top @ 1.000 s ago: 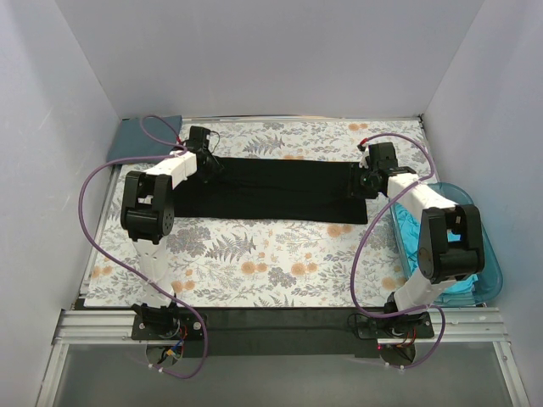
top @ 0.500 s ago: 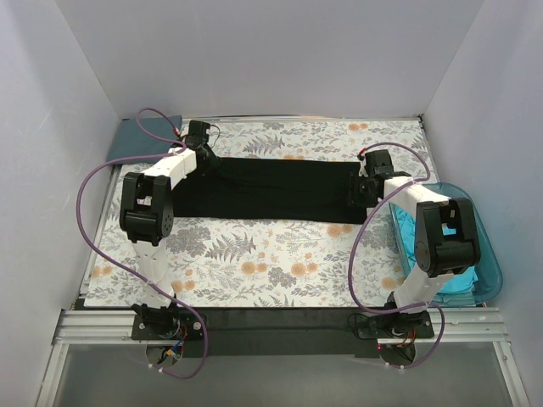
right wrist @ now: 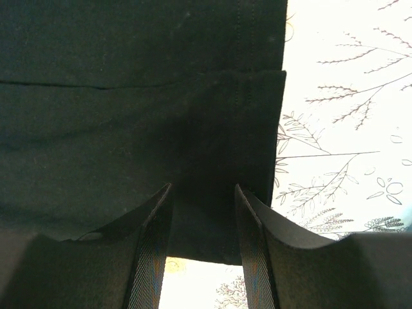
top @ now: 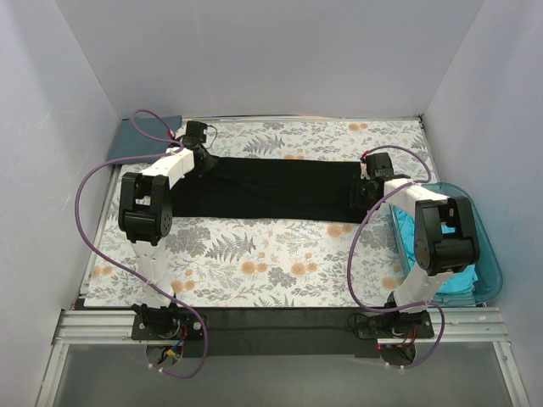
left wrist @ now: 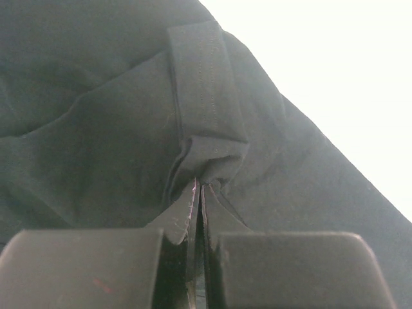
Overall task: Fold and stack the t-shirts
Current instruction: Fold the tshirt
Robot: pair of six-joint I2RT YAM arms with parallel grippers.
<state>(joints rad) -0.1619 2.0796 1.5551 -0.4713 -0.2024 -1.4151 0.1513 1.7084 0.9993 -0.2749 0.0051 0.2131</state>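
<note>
T-shirt (top: 280, 191), black, lies long left-to-right between your arms; left fingers (left wrist: 183, 216) pinch its left end, right fingers (right wrist: 150, 248) stand spread over its right hem

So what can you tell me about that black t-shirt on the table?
The black t-shirt is soft, matte cloth folded into a long band that lies side to side across the floral tablecloth. It is mostly flat, with stitched hems showing. The left hand is shut, pinching a bunched fold at the shirt's left end. The right hand sits open over its right edge, near a corner.
</note>
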